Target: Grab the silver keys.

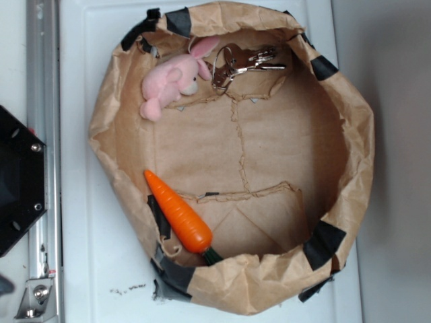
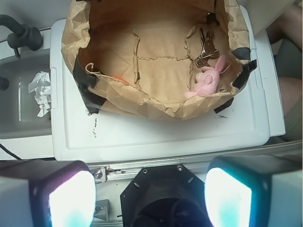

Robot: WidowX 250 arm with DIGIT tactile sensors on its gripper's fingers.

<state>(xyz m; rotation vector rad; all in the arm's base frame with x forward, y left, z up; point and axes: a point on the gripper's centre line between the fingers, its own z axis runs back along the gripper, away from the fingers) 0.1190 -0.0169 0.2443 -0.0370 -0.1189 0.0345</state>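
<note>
Lid (image 1: 101, 269): white plastic, flat, under everything else.
Bag (image 1: 350, 155): brown paper, rolled down into an open basin, black tape on the rim.
Gripper (image 2: 149, 196): fingers (image 2: 71, 196) spread wide, empty, well short of the bag in the wrist view.
Carrot (image 1: 180, 214): orange, leaning on the inner wall.
Bunny (image 1: 172, 79): pink plush, lying inside.
Keys (image 1: 241, 62): silver bunch on a ring, inside the bag, just beside the bunny's ear.
</note>
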